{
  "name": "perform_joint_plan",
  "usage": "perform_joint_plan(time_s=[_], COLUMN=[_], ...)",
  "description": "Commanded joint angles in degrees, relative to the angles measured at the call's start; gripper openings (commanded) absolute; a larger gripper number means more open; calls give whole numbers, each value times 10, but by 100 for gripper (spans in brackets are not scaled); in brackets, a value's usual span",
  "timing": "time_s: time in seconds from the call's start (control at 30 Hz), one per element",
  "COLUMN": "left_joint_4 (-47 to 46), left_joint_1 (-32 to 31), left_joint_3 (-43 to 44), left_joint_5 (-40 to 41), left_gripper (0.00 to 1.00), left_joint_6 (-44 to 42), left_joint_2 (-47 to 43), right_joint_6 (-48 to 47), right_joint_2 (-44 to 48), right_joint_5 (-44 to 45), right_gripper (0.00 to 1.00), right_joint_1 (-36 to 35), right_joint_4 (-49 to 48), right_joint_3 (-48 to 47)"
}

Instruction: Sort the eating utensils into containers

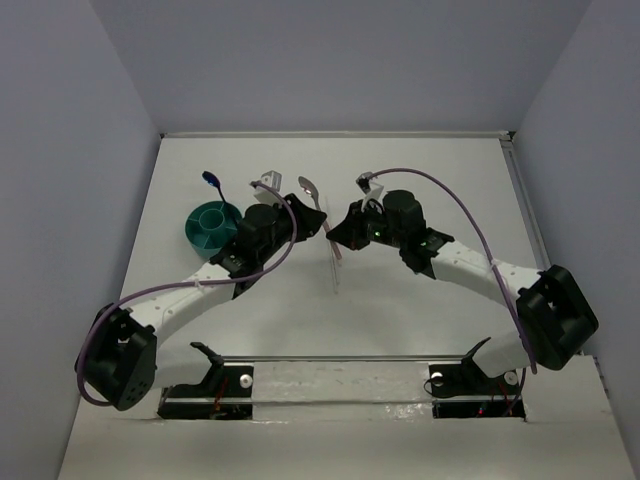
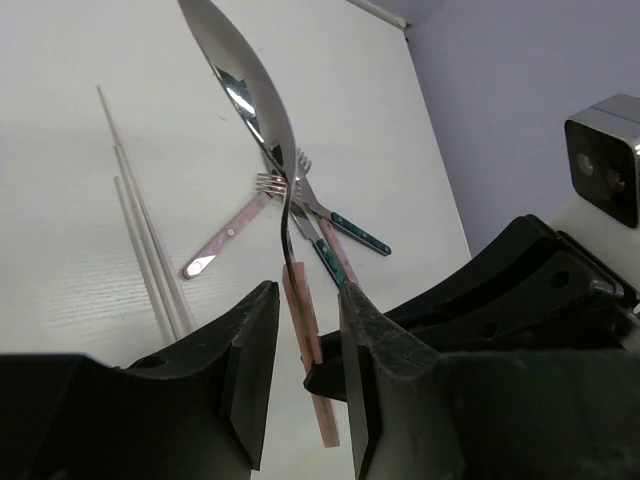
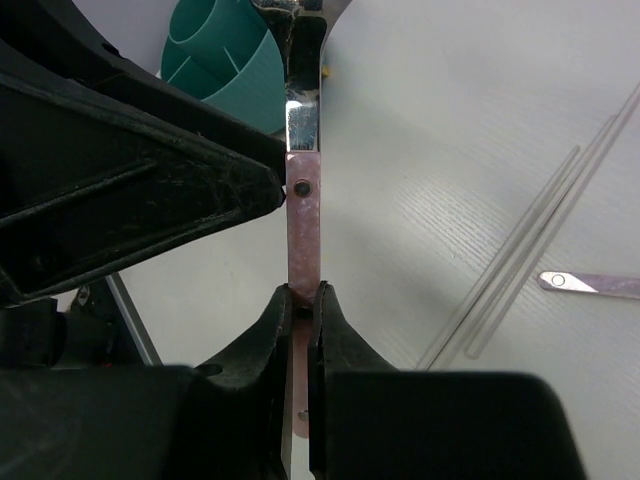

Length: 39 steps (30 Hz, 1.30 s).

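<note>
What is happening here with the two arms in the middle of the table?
A handover seems under way. The right tool is shut on the pink-handled spoon, which is lifted. The left tool sits open around the same handle. The teal cup stands nearby, on the left.

White links (image 1: pixel 170 300), black joints (image 1: pixel 118 355), purple cables (image 1: pixel 470 213), black left end effector (image 2: pixel 305 300)
</note>
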State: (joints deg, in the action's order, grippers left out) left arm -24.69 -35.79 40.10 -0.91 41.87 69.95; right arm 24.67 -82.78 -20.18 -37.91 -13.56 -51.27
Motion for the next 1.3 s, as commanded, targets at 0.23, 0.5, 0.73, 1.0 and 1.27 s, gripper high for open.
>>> perform_joint_plan(time_s=[0.23, 0.5, 0.73, 1.0, 1.27], left_joint_4=[-42, -26, -13, 39, 106], left_joint_1=[-9, -15, -15, 9, 132], left_joint_3=[34, 43, 65, 110, 175], left_joint_5=[19, 28, 33, 98, 184], left_gripper=[27, 15, 0, 0, 0], left_joint_6=[-1, -6, -18, -58, -112], left_joint_2=[30, 45, 69, 43, 11], right_joint_6=[-15, -23, -23, -31, -40], right_joint_2=[29, 32, 27, 40, 84], right_joint_5=[-6, -3, -1, 7, 39], right_gripper=[0, 0, 0, 50, 73], right_joint_1=[-6, -6, -6, -6, -6], right_joint_4=[-39, -30, -30, -30, -22], right_joint_3=[16, 15, 16, 23, 36])
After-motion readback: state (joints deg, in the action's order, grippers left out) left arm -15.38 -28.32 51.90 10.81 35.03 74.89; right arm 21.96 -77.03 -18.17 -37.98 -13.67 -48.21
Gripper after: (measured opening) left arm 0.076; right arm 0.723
